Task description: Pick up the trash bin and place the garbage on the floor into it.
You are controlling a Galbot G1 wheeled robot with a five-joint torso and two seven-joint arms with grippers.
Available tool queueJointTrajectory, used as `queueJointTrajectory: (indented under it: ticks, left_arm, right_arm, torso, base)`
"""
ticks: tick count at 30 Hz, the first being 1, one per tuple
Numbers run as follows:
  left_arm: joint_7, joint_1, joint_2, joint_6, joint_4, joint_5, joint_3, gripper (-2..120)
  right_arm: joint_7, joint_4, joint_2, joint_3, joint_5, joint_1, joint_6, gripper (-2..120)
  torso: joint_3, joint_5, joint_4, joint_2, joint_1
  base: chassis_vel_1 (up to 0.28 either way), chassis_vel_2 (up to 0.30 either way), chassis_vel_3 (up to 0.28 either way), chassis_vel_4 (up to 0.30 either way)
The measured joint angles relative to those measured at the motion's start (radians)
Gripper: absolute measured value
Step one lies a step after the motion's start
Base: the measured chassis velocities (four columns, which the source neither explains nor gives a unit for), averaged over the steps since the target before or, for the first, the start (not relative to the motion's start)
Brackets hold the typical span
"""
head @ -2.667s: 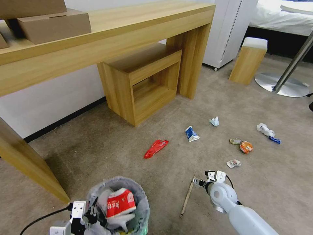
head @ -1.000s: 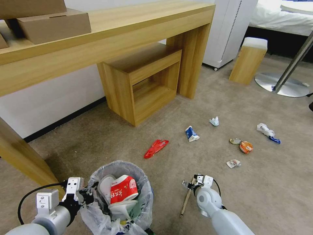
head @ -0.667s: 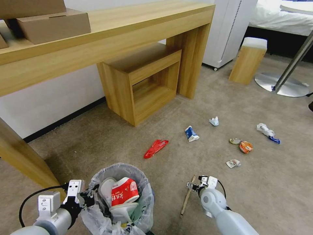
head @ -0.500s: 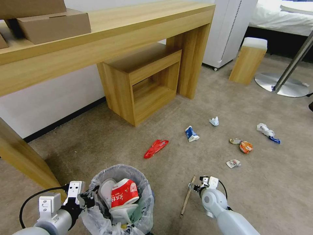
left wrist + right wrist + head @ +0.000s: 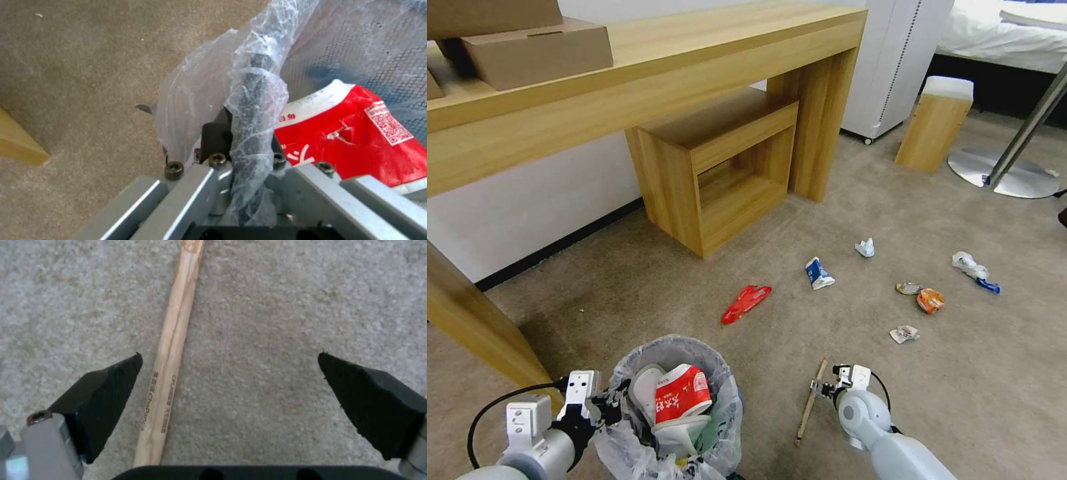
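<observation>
Stick (image 5: 171,353) between spread right pincer (image 5: 231,400) pads

You are working in a furnished bedroom, hotel-like or residential. A bed (image 5: 1014,30) with white linen stands at the far right, and beige carpet (image 5: 627,280) covers the floor wall to wall. A long wooden desk (image 5: 647,73) runs along the white wall, with a matching open-fronted wooden cube (image 5: 720,167) tucked beneath it. Cardboard boxes (image 5: 534,50) sit on the desk. A white wheeled appliance (image 5: 894,63) and a small wooden stool (image 5: 935,123) stand nearby.
</observation>
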Motion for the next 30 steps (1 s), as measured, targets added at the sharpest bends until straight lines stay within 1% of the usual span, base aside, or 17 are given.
queueJointTrajectory:
  ticks: [10,17,30]
  left_arm:
    - [0.001,0.005,0.002,0.002,-0.002,0.004,-0.002,0]
    - [0.001,0.007,-0.005,0.002,0.006,0.012,0.008,0]
    - [0.003,0.013,-0.005,0.002,0.010,0.025,0.014,0]
  right_arm:
    - [0.013,-0.005,-0.005,-0.039,0.003,0.021,0.003,100]
    - [0.024,-0.020,0.023,-0.070,0.011,0.054,0.004,100]
    - [0.030,-0.035,0.040,-0.086,0.019,0.076,0.005,100]
  torso:
    - [0.000,-0.0001,-0.0001,0.000,0.000]
    - [0.000,-0.0001,0.0001,0.000,0.000]
    - [0.000,-0.0001,0.0001,0.000,0.000]
  base:
    - [0.000,0.000,0.000,0.000]
    - [0.000,0.000,0.000,0.000]
    - [0.000,0.000,0.000,0.000]
